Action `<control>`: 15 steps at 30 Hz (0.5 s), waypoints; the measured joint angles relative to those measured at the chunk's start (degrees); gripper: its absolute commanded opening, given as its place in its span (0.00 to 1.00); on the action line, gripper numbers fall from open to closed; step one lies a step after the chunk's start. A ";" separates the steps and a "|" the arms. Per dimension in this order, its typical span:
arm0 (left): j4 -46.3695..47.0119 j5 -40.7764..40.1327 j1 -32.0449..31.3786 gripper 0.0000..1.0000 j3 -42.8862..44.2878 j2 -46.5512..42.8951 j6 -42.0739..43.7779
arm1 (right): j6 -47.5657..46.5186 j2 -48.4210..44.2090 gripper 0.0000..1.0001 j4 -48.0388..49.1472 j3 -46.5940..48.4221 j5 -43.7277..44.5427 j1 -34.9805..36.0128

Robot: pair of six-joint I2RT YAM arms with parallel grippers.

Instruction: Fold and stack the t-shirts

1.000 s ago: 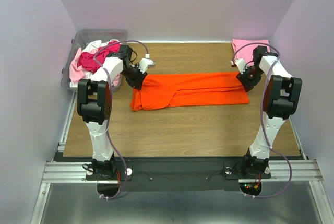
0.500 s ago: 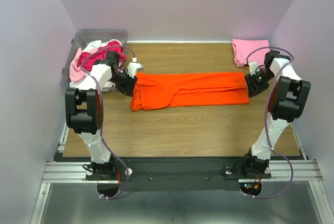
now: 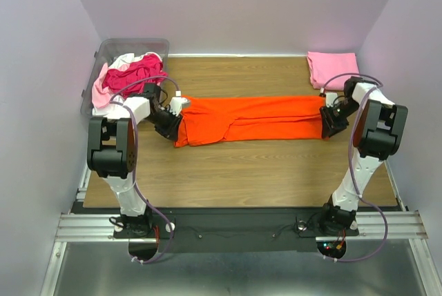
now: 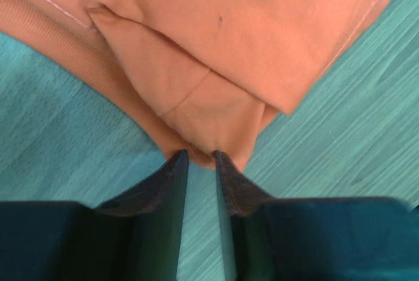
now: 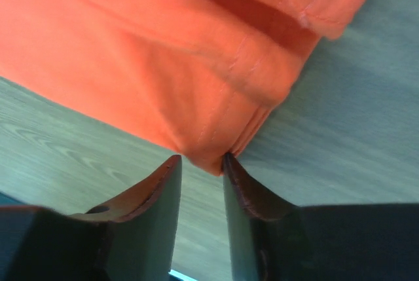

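The bright orange t-shirt (image 3: 252,120) lies folded into a long band across the middle of the wooden table (image 3: 242,172). My left gripper (image 3: 173,122) is at its near left corner, closing on the orange cloth (image 4: 216,52), which bunches between the fingertips (image 4: 178,163). My right gripper (image 3: 327,123) is at the near right corner, closing on a corner of the same shirt (image 5: 163,65). A light pink t-shirt (image 3: 333,68) lies folded at the far right. Magenta (image 3: 135,75), pale pink (image 3: 102,90) and white shirts are heaped in the bin.
The clear plastic bin (image 3: 110,49) stands at the far left corner, overflowing with shirts. Purple walls close in the table on three sides. The arm bases sit on the black rail (image 3: 235,223) at the near edge.
Both grippers moved toward the near edge, the left one also outward, from the shirt's far side to its near corners. The left end of the shirt shifted slightly. The pink shirt is now uncovered.
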 measured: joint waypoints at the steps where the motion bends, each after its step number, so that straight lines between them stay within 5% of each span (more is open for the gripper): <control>1: 0.31 0.09 0.00 0.13 -0.20 0.00 -0.17 | 0.33 0.24 0.28 0.35 -0.59 0.48 0.00; 4: 1.29 0.28 0.00 0.00 -0.92 0.02 -0.59 | 0.92 0.22 0.01 1.05 -1.27 2.12 0.00; 11: 1.22 0.68 0.74 0.00 -4.46 -2.38 0.96 | 0.61 -2.01 0.01 3.06 -4.48 5.55 -0.20; 13: -0.33 0.59 1.03 0.16 -4.85 -3.91 1.70 | 0.33 -2.78 0.21 3.15 -5.42 6.16 -0.20; 14: -0.87 0.55 1.16 0.31 -4.85 -4.46 1.99 | 0.02 -3.08 0.42 3.15 -5.84 6.40 -0.20; 15: -1.49 0.50 1.25 0.36 -4.83 -5.18 2.40 | -0.02 -3.43 0.47 3.08 -6.12 6.62 -0.20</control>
